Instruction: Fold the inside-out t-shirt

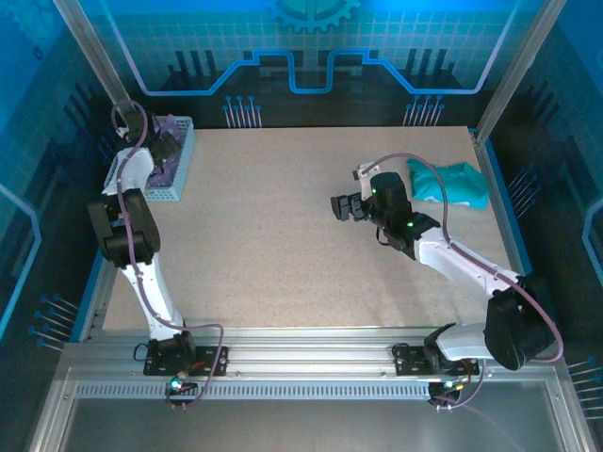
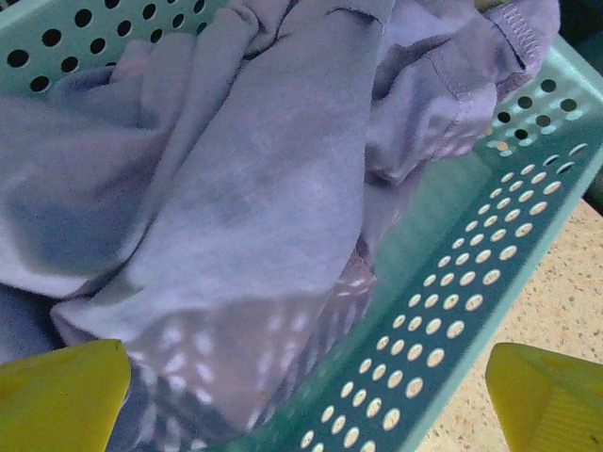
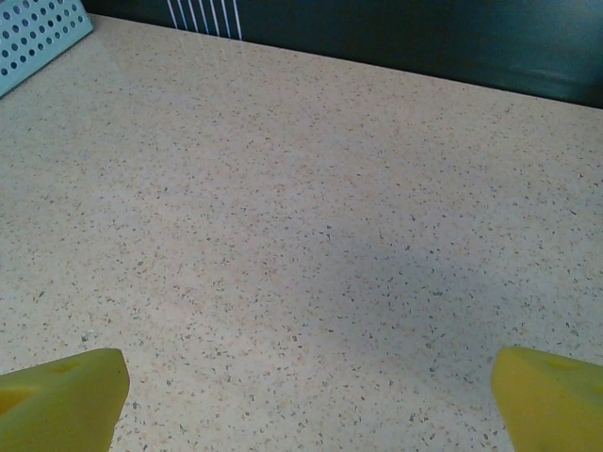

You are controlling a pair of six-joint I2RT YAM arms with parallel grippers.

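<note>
Plainly wide and empty, the left fingers (image 2: 66,391) straddle the basket (image 2: 452,282) wall, so closing may pinch plastic along with the inside-out t-shirt (image 2: 236,188); the right fingers (image 3: 66,395) hang wide, empty.

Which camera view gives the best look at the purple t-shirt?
Left wrist view: the t-shirt lies bunched in the perforated basket, close enough to see stitched hems. The top external view gives a small purple patch in that basket, partly behind the left arm. The right wrist view catches a basket corner.
</note>
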